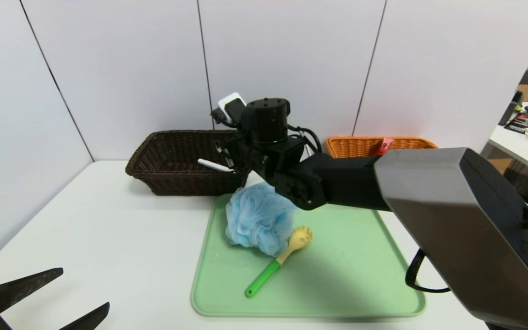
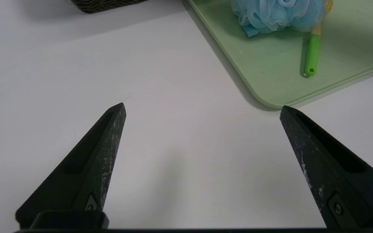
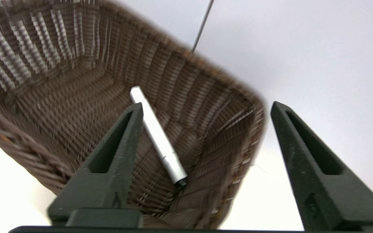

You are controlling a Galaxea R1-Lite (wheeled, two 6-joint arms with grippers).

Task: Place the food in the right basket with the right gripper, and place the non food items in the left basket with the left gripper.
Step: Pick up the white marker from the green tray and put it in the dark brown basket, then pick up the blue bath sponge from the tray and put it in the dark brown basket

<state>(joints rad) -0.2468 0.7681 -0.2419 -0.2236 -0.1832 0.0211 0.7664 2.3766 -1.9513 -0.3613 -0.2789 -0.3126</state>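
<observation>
Inside the dark brown basket (image 3: 60,97) lies a slim white pen (image 3: 157,136).

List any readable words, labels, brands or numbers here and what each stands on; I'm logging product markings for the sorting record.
No text can be read in any view.
White pen in the dark brown basket: no visible print.
Red packet in the orange basket: too small to read.
Blue bath pouf, pasta fork and green tray: unmarked.
Items on the far side table: too small to read.
</observation>
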